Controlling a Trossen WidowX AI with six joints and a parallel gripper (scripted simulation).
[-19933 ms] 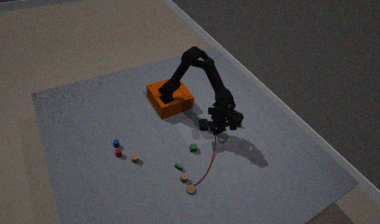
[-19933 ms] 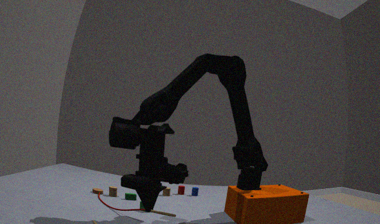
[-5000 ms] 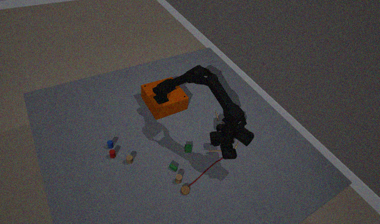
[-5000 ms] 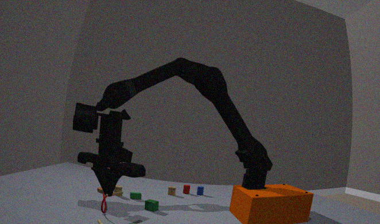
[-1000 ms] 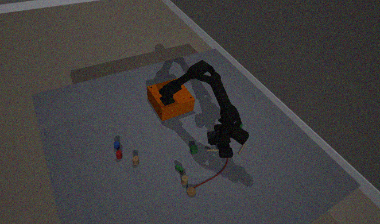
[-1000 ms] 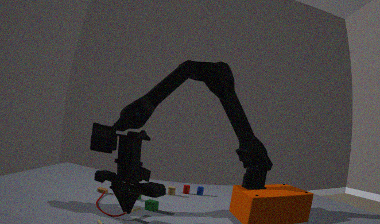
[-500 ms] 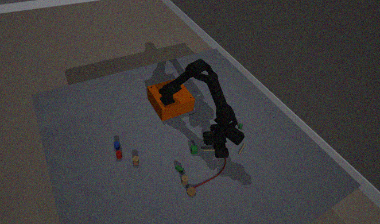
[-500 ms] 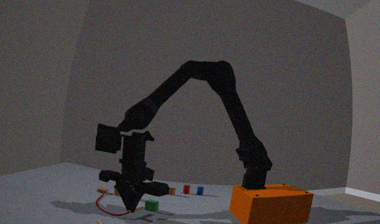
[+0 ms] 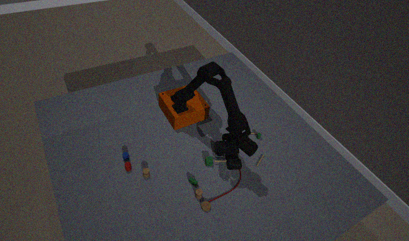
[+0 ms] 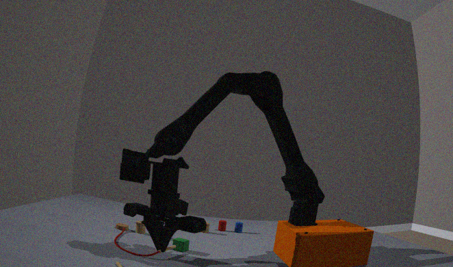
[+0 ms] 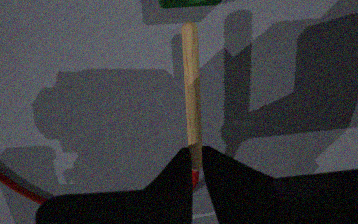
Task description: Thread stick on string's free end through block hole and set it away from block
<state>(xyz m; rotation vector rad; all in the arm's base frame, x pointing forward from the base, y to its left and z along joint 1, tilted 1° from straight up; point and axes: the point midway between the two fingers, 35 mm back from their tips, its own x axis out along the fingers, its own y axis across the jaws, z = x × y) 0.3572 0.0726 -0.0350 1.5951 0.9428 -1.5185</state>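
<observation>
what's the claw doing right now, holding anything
Claw: closed on the thin wooden stick at its red string end; the stick's tip reaches the green block.

On the table: two green wooden blocks (image 9: 209, 161) (image 9: 193, 181), two loose thin wooden sticks (image 9: 260, 159) (image 9: 253, 133), one red string (image 9: 227, 193).
</observation>
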